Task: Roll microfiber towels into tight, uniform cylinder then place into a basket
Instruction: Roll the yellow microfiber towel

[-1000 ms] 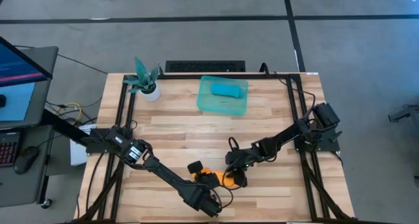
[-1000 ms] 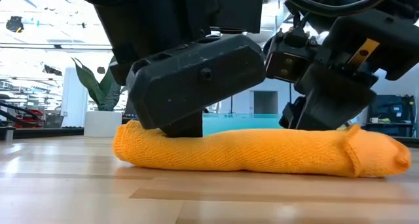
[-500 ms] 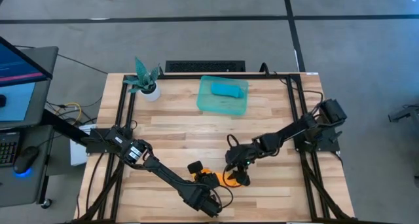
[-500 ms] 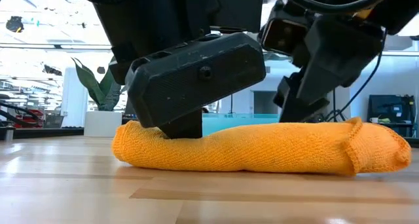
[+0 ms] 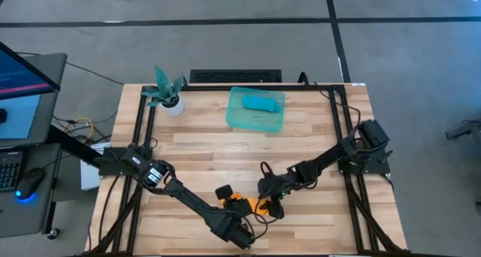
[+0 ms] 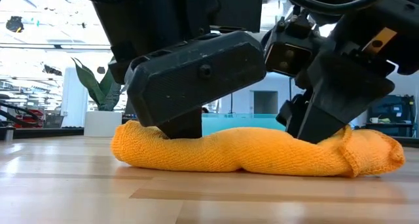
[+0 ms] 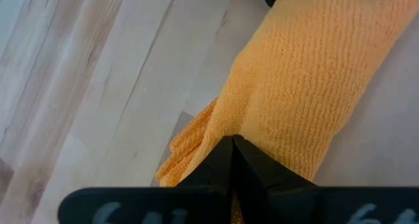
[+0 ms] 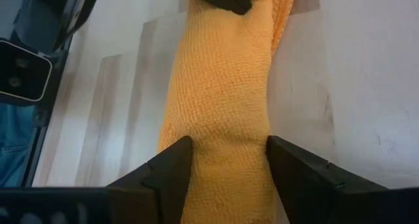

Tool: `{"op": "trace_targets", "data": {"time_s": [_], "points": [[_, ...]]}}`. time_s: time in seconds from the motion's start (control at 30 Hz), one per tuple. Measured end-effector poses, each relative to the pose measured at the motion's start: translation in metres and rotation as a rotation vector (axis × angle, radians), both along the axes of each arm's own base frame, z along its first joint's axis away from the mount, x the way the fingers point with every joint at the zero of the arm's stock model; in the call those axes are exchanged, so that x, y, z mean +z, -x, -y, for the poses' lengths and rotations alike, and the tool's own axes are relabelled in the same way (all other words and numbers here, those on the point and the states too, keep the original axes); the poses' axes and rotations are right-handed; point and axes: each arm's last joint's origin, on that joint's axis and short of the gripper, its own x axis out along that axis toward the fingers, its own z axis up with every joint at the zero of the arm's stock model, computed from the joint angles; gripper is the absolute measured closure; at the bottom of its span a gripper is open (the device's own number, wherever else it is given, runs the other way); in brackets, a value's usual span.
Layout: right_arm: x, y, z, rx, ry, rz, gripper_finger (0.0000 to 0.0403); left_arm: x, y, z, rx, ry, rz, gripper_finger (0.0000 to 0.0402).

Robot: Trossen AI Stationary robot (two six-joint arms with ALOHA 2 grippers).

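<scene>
The orange towel lies rolled into a cylinder on the table near its front edge. My left gripper is shut and sits on the roll's left part. My right gripper is open, with its fingers astride the roll's right part. At the far side stands the basket, with the turquoise towel lying rolled inside it. My left gripper presses its shut fingertips down on the top of the roll near its left end, slanting down from above. The roll lies on the table and is dented under them. My right gripper has one finger on each long side of the roll, the fingers lying across it, slanting down from the right. The roll narrows between them and dips there, resting on the table.
A small white pot with a teal plant stands at the far left corner. Bare wood lies between the roll and the basket. Black rails run along the table's left and right edges.
My right gripper rose off the roll, then came down on it again near its right end. The roll now dips under those fingers and bulges between the two grippers, and its right end has drawn slightly inward.
</scene>
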Motion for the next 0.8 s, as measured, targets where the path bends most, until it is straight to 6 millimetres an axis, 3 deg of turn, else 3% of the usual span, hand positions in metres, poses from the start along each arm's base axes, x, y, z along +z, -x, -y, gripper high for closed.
{"op": "trace_targets", "data": {"time_s": [0.2,0.33,0.67,0.8], "points": [[-0.0046,0.0003,0.0003,-0.008,0.003,-0.023,0.0178,0.0002,0.0,0.0,0.0,0.001,0.0,0.0398],[-0.0058,0.0011,0.0008,-0.048,-0.016,-0.055,0.0199,0.0002,0.0,0.0,-0.007,-0.002,-0.004,0.0398],[-0.0085,0.0038,0.0032,-0.071,-0.01,-0.113,0.0368,0.0005,0.0001,-0.0002,0.002,-0.005,0.004,0.0397],[-0.0085,0.0028,0.0065,-0.074,-0.02,-0.117,0.0385,0.0009,0.0016,-0.0011,0.007,-0.015,-0.008,0.0397]]}}
